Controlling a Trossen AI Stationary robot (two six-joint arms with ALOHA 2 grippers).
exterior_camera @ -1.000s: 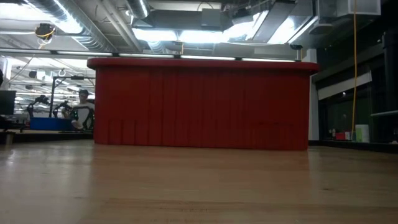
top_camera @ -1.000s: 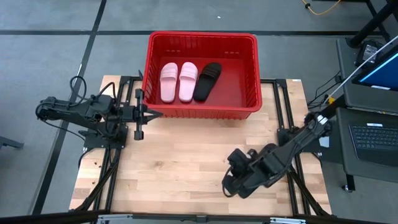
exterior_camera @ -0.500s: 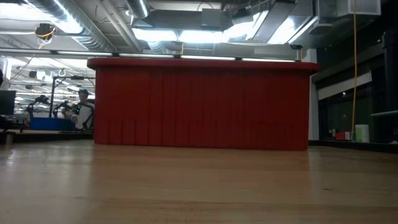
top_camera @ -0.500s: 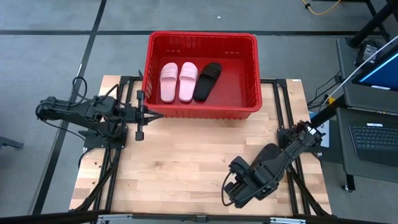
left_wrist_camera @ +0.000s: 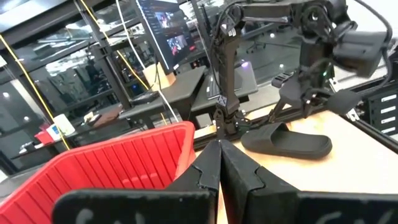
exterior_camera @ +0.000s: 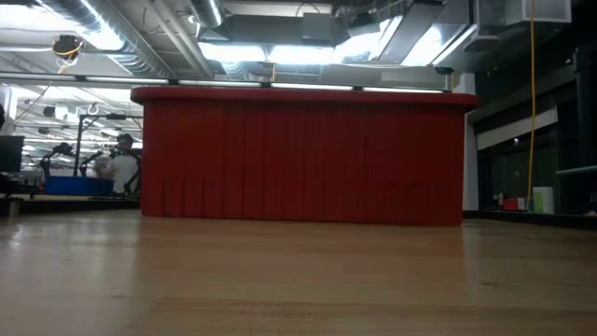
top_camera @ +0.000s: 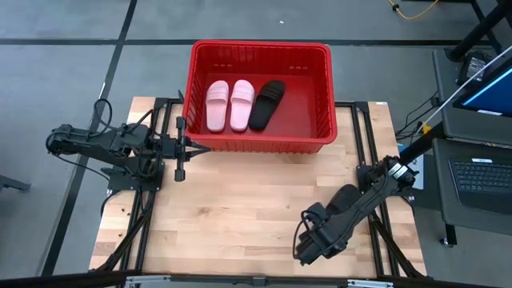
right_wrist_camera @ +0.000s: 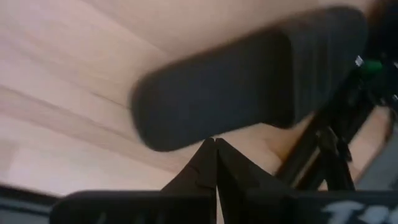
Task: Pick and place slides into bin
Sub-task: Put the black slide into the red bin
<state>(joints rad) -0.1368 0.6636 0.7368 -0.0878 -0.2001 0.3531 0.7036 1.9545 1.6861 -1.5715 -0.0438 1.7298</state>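
The last black slide (left_wrist_camera: 287,140) lay flat on the table (top_camera: 232,208) near the front right, just ahead of the right pincer (top_camera: 308,250), whose fingers were together and held nothing. Three slides (top_camera: 242,105), two pink and one black, already lay in the bin (top_camera: 260,50) at the table's far edge. The left pincer (top_camera: 200,147), also closed and empty, waited beside the bin's near left corner. With its fingers together, the right pincer would have to open before gripping the slide's strap.

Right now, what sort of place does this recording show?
Likely a robotics lab or workshop: exposed ceiling ducts and strip lights, glowing computer monitors, and another robot rig beside a seated person in the background.
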